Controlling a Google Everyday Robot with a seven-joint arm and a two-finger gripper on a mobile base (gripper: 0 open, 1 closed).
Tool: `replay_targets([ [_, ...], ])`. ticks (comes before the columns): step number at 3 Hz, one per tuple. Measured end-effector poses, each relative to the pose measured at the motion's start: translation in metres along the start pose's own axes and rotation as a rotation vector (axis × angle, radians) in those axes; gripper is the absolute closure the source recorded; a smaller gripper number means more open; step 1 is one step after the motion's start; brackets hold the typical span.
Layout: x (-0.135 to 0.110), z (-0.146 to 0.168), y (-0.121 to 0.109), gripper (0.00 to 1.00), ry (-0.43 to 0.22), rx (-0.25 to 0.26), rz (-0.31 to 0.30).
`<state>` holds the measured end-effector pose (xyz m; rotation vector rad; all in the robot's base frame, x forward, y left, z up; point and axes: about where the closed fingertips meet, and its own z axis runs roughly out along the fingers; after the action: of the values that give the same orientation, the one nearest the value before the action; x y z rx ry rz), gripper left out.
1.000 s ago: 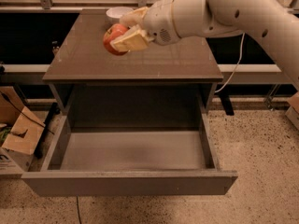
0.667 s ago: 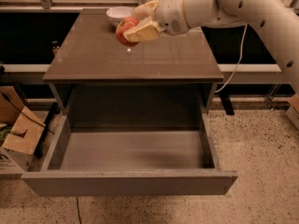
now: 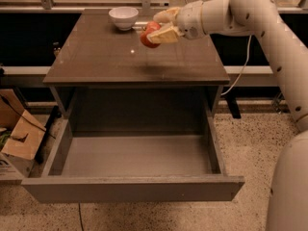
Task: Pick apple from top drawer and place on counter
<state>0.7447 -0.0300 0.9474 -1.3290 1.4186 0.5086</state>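
Rightward is where the apple [image 3: 149, 36] has travelled since the earlier frame: it was in front of the white bowl [image 3: 123, 17] and now hangs to the bowl's right, over the far part of the desk [image 3: 106, 57].

From the single camera view, the pincer [image 3: 157, 27] reaches in from the right on the white arm [image 3: 240, 11], its two tan fingers [image 3: 166, 33] closed narrowly on the apple, one above and one below. The fruit does not touch the desk. A soft shadow lies on the glossy brown surface nearer the front edge, so I judge it is held clear of the top, probably so it can be lowered onto bare surface without bumping the bowl.

As for containers, the top drawer [image 3: 134, 158] stands pulled fully out toward the near side, its flat grey bottom bare, which fits the apple being already lifted out. Only placing it remains. The bowl sits near the far edge, and nothing shows inside it. A cardboard box [image 3: 19, 138] rests on the floor at the left.
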Motion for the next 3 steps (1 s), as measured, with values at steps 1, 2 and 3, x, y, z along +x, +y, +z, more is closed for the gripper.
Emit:
replay_targets([
  [1, 0.043, 0.015, -0.002, 1.0, 0.009, 0.001, 0.038],
  [2, 0.079, 0.031, 0.004, 1.0, 0.008, -0.014, 0.083],
  [3, 0.078, 0.03, 0.003, 1.0, 0.008, -0.015, 0.087],
])
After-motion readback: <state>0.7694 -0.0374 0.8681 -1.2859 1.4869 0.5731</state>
